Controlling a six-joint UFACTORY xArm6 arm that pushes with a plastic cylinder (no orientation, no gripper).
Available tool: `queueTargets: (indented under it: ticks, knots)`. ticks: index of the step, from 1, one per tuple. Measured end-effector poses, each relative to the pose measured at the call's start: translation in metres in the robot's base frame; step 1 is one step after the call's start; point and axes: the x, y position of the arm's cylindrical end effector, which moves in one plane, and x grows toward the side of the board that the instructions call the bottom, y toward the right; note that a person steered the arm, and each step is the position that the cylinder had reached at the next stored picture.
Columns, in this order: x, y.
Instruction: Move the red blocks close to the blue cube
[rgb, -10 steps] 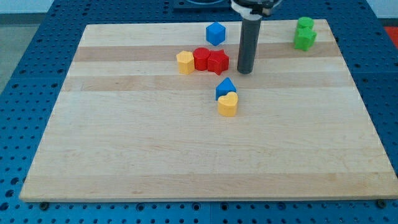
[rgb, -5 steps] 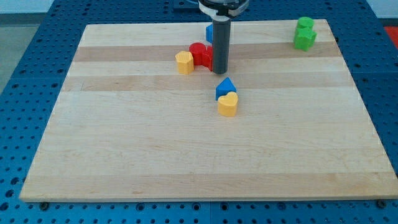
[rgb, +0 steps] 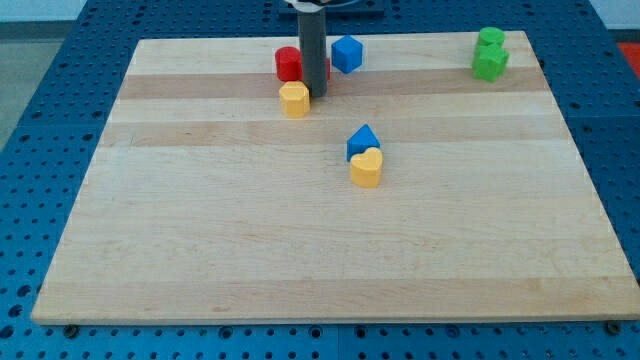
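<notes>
The blue cube (rgb: 346, 53), a small solid block near the view's top edge of the pale wooden board (rgb: 200, 230), serves as the landmark. Just to its left stands the dark rod, and my tip (rgb: 316, 94) rests on the board slightly below and left of the cube. There are no jaws on this arm, only the rod, so nothing is gripped.

A red block (rgb: 288, 63), round-topped as far as I can tell, sits left of the cube with the rod between them. A sliver of red shows at the rod's right side, so the second red block is probably hidden behind the rod, though I cannot be sure. Both reds seem to lie near the cube, which suggests the task is nearly met.

A yellow block (rgb: 294, 99) lies below and left of the cube, touching or nearly touching my tip's left side. It likely sits there only as a bystander.

Well below the cube, a blue wedge-like block (rgb: 362, 141) touches a yellow heart-shaped block (rgb: 366, 168). Far to the cube's right, two green blocks (rgb: 490, 55) crowd the board's corner.

The cube has little room above it before the board's edge, so pushes toward the top risk a fall. Open board lies below.
</notes>
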Motion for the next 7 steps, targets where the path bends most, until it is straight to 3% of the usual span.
queueTargets:
  ticks: [3, 5, 7]
  knots:
    - [-0.012, -0.011]
    - [-0.009, -0.073]
    - [-0.035, -0.091]
